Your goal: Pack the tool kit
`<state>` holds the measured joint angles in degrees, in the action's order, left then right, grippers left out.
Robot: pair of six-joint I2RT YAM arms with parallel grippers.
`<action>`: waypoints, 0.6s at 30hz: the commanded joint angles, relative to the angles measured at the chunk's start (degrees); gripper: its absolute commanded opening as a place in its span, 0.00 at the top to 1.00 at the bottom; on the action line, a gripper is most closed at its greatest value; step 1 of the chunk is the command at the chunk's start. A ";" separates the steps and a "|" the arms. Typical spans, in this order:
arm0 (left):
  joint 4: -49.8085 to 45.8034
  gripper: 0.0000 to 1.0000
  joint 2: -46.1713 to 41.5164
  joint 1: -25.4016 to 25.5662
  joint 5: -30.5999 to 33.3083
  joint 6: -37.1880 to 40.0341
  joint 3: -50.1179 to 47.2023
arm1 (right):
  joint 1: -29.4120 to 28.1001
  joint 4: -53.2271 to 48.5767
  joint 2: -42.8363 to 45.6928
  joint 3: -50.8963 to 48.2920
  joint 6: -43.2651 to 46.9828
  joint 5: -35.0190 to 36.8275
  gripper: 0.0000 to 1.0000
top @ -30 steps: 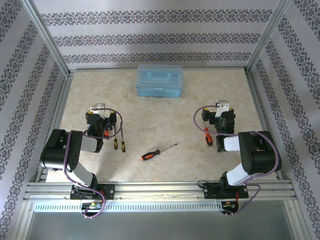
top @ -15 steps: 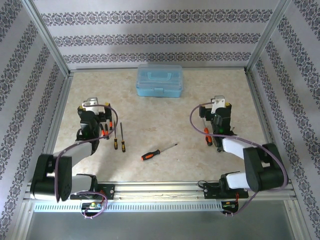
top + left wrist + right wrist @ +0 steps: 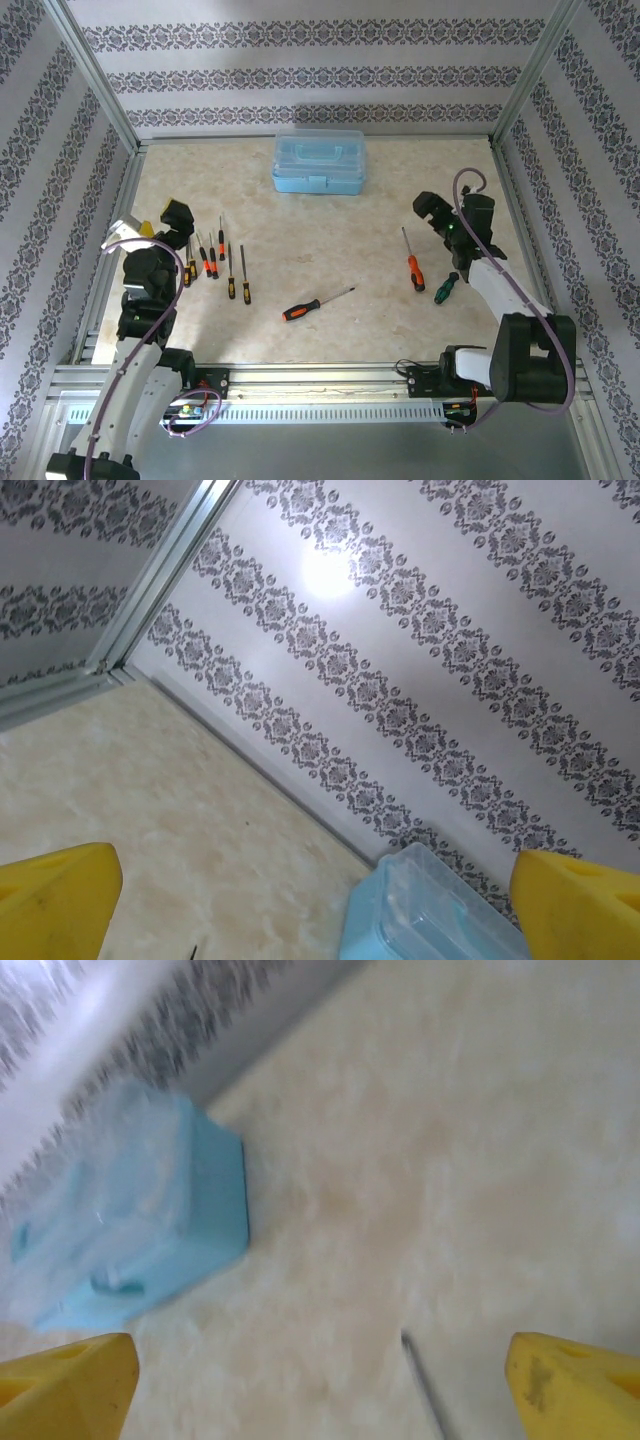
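The closed light-blue tool box (image 3: 320, 162) stands at the back middle of the table; it also appears as the box (image 3: 430, 910) and the box (image 3: 130, 1220). Several small screwdrivers (image 3: 215, 262) lie in a row at the left. An orange-handled screwdriver (image 3: 315, 303) lies in the middle, another orange one (image 3: 412, 264) and a green-handled one (image 3: 446, 288) at the right. My left gripper (image 3: 165, 226) is raised left of the row, open and empty, as its yellow fingertips (image 3: 50, 900) show. My right gripper (image 3: 436, 212) hangs open and empty above the right screwdrivers; a shaft tip (image 3: 420, 1375) lies below it.
Patterned walls and metal frame posts (image 3: 110, 120) close in the table on three sides. A rail (image 3: 320, 378) runs along the near edge with both arm bases on it. Bare tabletop (image 3: 300, 235) lies between the box and the screwdrivers.
Both arms have risen and swung outward. The left one drew back to the left and uncovered the row of small screwdrivers. The right one moved right and uncovered the green-handled screwdriver.
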<state>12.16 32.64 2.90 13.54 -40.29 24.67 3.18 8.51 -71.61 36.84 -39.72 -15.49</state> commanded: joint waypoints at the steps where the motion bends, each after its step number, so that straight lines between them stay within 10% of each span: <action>1: -6.34 0.01 0.35 -0.30 -3.81 -3.22 3.63 | -2.47 -1.81 1.36 2.10 -4.14 -7.26 0.12; 10: -19.34 0.03 24.97 0.21 -17.28 2.73 28.60 | -7.15 -14.92 0.63 8.75 -6.60 3.40 0.15; 18: -30.29 0.06 41.30 6.31 -15.49 5.87 41.95 | -16.12 -16.82 -4.87 15.75 -11.80 15.79 0.08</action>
<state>-10.48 71.70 6.66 -1.74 -37.34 63.42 -10.76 -6.87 -74.13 48.49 -48.42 -6.44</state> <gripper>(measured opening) 0.936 0.918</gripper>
